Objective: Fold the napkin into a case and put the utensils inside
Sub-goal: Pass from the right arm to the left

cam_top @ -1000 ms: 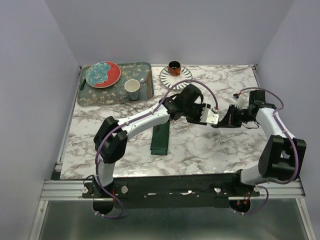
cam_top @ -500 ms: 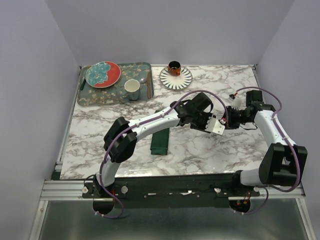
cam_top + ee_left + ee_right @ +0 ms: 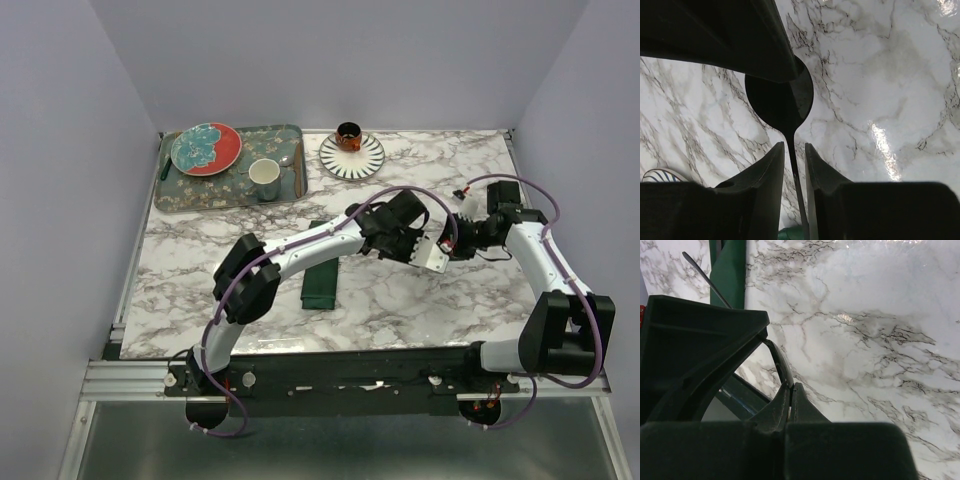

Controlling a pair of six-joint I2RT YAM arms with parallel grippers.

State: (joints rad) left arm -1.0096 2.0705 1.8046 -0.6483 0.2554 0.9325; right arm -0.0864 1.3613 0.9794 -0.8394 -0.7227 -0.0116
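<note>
The right hand (image 3: pixel 791 388) pinches a black utensil (image 3: pixel 776 104) (rounded end); the left hand (image 3: pixel 793 148) sits narrow astride its handle, not touching.

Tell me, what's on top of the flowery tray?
A red and teal plate, a white cup and a silver spoon rest on the tray. Whatever lies beneath the plate is covered.
</note>
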